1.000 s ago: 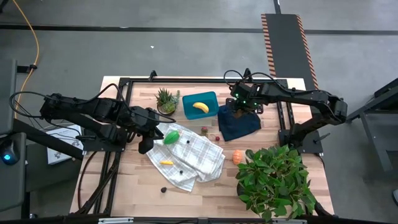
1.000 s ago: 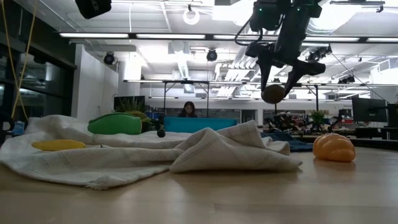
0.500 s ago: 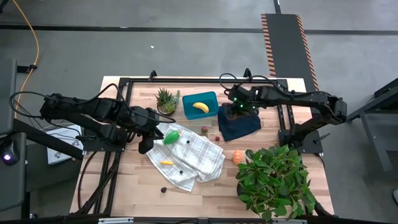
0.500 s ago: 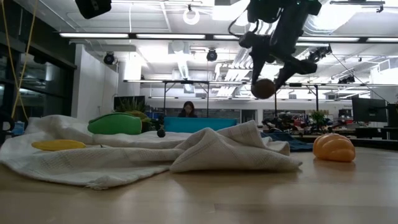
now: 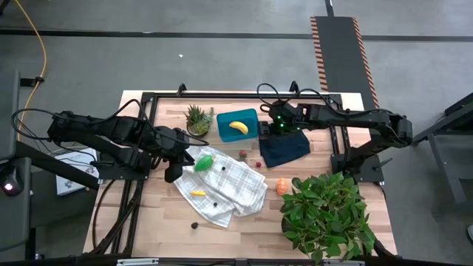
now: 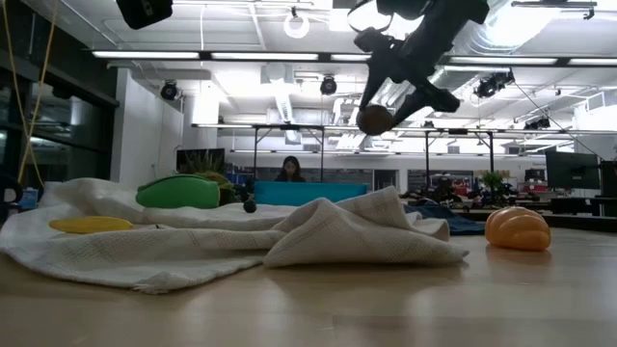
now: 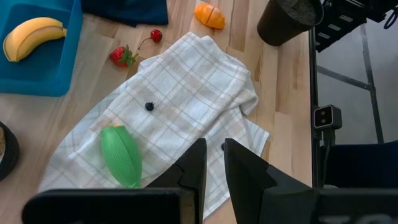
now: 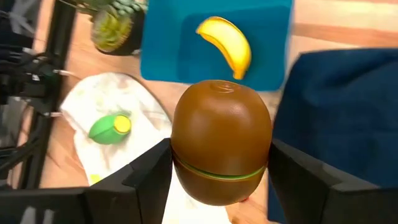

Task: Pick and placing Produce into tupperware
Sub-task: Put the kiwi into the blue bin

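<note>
gripping a brown kiwi [image 8: 221,142], right tool [image 8: 219,163] hangs beside teal tupperware [image 5: 238,125]; left tool [image 7: 213,163] nearly shut, empty

The right arm reaches in from the right side, stretched nearly level across the far part of the tabletop [image 5: 148,222], and its hand [image 8: 219,163] hangs well above the surface with both dark fingers [image 8: 134,180] spread wide and pressed against the sides of a brown kiwi [image 8: 221,149]. The left arm comes in from the left, bent at the elbow and held well above the table. Its hand [image 5: 171,171] points toward the near-left part of the tabletop with its two fingers [image 7: 193,171] close together, only a narrow gap between them, gripping nothing.
</note>
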